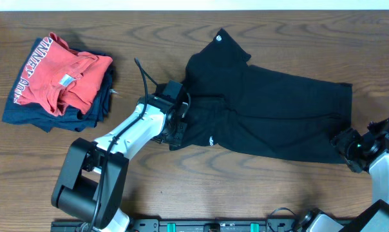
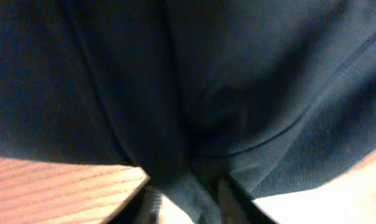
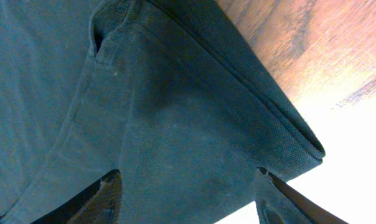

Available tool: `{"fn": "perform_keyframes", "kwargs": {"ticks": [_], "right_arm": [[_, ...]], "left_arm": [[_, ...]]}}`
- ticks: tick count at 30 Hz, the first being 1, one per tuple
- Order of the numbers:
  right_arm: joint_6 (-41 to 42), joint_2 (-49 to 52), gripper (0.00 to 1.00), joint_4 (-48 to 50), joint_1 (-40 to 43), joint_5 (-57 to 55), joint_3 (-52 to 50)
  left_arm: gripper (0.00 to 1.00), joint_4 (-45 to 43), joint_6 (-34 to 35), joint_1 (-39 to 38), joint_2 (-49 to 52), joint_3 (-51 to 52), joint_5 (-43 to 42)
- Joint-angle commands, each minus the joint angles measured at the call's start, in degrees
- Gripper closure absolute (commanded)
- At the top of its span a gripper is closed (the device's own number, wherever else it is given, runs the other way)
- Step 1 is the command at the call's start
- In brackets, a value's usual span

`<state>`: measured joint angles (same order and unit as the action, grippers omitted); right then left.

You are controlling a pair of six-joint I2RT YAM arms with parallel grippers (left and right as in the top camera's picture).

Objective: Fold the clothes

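Just blk tee [image 1: 272,109] w/ unreadable print [image 1: 209,140]

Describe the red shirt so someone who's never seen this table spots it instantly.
Go to the left end of the wooden table, away from the spread black T-shirt. The red shirt lies there on top of a folded navy garment. It alone is red, with white lettering along one edge.
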<state>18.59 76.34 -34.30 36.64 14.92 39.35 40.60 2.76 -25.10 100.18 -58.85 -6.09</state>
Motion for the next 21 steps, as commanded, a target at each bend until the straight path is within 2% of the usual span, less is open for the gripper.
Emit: {"fn": "perform_keyframes", "kwargs": {"ticks": [1, 2, 8, 14, 19, 21], "right_arm": [[-0.46, -0.39, 0.34, 0.00, -0.17, -0.59, 0.28], [-0.46, -0.39, 0.34, 0.00, -0.17, -0.63, 0.28], [-0.44, -0.39, 0.33, -0.28, -0.17, -2.93, 0.26], [-0.44, -0.13, 0.30, -1.16, -0.20, -5.44, 0.04], [-0.39, -0.13, 0.30, -0.59, -0.17, -9.53, -1.31], [-0.90, -0.15, 0.34, 1.49, -0.24, -5.70, -1.36]], "left_arm": [[0.91, 0.17, -0.55, 0.90, 2.12, 1.31, 3.93], [0.94, 0.20, -0.57, 1.22, 2.56, 1.53, 4.70], [0.94, -0.72, -0.52, 6.45, 3.48, 2.62, 7.93], [0.94, -0.15, 0.09, 12.52, 3.32, 1.33, 5.77], [0.94, 2.08, -0.17, 13.27, 1.16, 0.07, 3.91], [0.92, 4.09, -0.15, 13.18, -0.74, -0.59, 3.89]]}}
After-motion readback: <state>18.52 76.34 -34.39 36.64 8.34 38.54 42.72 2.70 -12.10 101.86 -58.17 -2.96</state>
